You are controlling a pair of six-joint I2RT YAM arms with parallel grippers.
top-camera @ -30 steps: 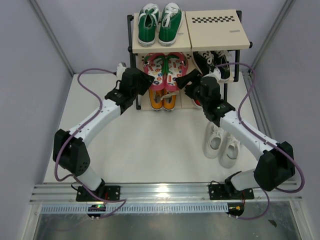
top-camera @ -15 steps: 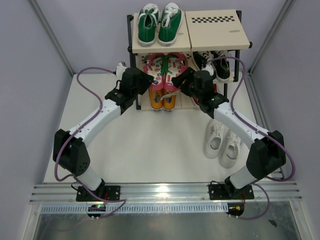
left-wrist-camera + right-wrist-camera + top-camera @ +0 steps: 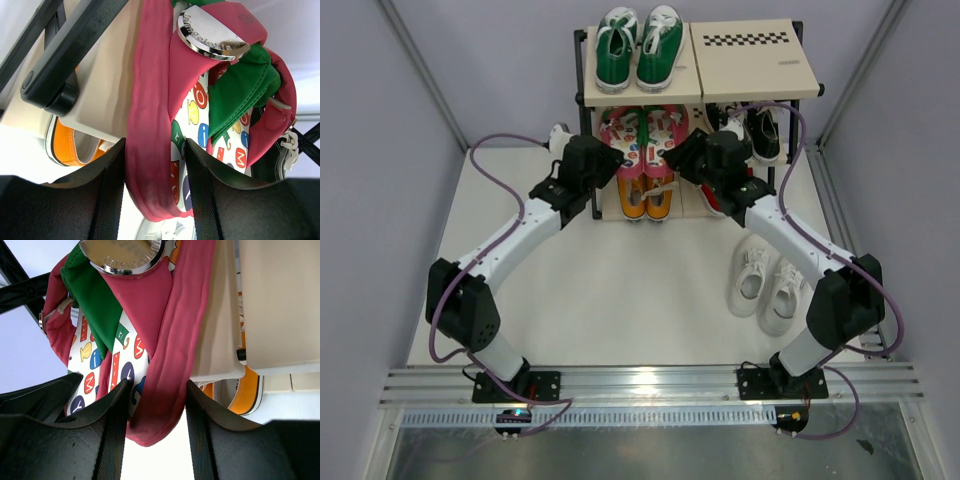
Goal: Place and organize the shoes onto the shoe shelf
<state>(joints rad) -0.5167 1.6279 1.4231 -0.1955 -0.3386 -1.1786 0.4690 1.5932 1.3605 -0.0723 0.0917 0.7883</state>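
Observation:
The pink flip-flops (image 3: pixel 647 140) with dotted insoles lie side by side on the left of the middle tier of the shoe shelf (image 3: pixel 750 62). My left gripper (image 3: pixel 616 166) is shut on the heel of the left flip-flop (image 3: pixel 150 125). My right gripper (image 3: pixel 682 163) is shut on the heel of the right flip-flop (image 3: pixel 172 355). The orange sneakers (image 3: pixel 645 198) stand on the bottom tier below them and also show in the left wrist view (image 3: pixel 70 147) and the right wrist view (image 3: pixel 245 390). The white sneakers (image 3: pixel 766 285) stand on the floor at the right.
Green sneakers (image 3: pixel 638 45) stand on the top tier's left half. Black sneakers (image 3: pixel 758 128) sit on the middle tier's right side. The shelf's black frame post (image 3: pixel 60 55) is close to the left gripper. Grey walls enclose the white floor (image 3: pixel 620 290).
The right arm has swung left and toward the shelf. Both flip-flops have slid farther back onto the middle tier. The left arm has barely moved.

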